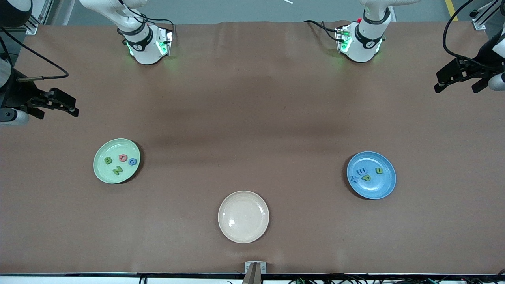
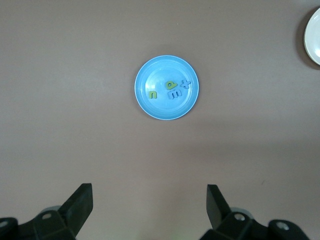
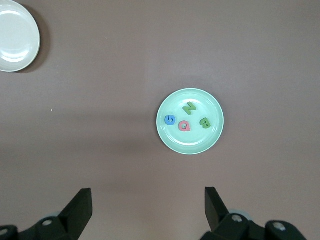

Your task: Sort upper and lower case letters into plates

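Capitals B, N, G and Q lie in the green plate point(image 1: 103, 171), lowercase n, p, m and x in the blue plate point(image 1: 380, 188): sorting looks complete. Both arms wait at the table point(image 1: 252, 102) ends, left claw point(image 1: 459, 81) and right claw point(image 1: 55, 104) released, empty.

A broad table covered in a matte brown sheet point(image 1: 252, 118) carries three round glossy plates. The pale mint green plate point(image 1: 116, 161) lies toward the right arm's end, on the table below the right gripper's point(image 1: 65, 106) raised spot at that edge. The medium blue plate point(image 1: 371, 175) lies toward the left arm's end, similarly below the left gripper point(image 1: 459, 81). A cream-beige plate point(image 1: 243, 216) sits between the two, nearer the front camera, well apart from both grippers.
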### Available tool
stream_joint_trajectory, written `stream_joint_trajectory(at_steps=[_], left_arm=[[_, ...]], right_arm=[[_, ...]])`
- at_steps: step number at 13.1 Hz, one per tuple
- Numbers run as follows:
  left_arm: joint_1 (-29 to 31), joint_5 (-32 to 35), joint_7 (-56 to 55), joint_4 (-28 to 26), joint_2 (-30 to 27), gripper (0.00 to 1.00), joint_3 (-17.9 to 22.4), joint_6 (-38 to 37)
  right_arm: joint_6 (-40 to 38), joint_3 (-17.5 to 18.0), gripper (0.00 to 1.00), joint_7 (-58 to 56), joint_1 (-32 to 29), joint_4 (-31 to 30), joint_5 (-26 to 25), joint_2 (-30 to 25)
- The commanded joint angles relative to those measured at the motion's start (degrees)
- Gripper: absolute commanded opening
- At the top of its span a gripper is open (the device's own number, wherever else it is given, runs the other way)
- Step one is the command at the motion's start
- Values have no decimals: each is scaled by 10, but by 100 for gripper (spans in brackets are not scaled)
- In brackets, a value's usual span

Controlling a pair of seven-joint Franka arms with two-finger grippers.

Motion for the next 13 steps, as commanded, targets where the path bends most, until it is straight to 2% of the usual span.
stream_joint_trajectory(at_steps=[1,4,13], left_arm=[[2,12,-1,-6,-13,100,-4,-8],[1,25,-3,-14,-13,100,-10,-7],[0,33,8,-6,-9,100,-22,-6]], right_arm=[[0,11,99,7,-16,19,-14,2],[0,11,100,7,-38,27,-12,7],[2,11,100,7,-42,33,-11,14]])
